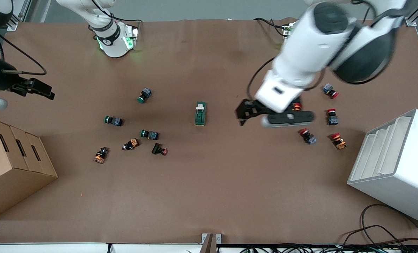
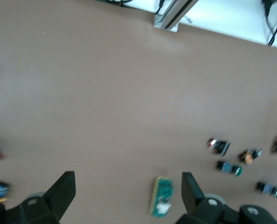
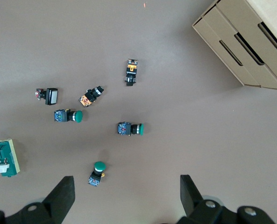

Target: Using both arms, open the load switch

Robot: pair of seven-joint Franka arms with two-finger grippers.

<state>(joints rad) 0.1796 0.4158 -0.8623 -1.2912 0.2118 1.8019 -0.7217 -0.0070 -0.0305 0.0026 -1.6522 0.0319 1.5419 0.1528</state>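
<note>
The load switch (image 1: 200,113), a dark-green oblong block with a white toggle, lies on the brown table near its middle. My left gripper (image 1: 242,114) hangs open over the table just beside the switch, toward the left arm's end. In the left wrist view the load switch (image 2: 162,196) lies close to one finger (image 2: 190,187) of the open left gripper (image 2: 127,189). My right gripper (image 1: 44,90) hovers open over the table's edge at the right arm's end. The right wrist view shows the load switch (image 3: 4,157) well off to the side of the open right gripper (image 3: 127,191).
Green push-buttons (image 1: 144,95) and orange-bodied ones (image 1: 130,144) are scattered toward the right arm's end. Red push-buttons (image 1: 332,116) lie under and beside the left arm. A cardboard box (image 1: 12,168) and a white rack (image 1: 395,165) stand at the table's two ends.
</note>
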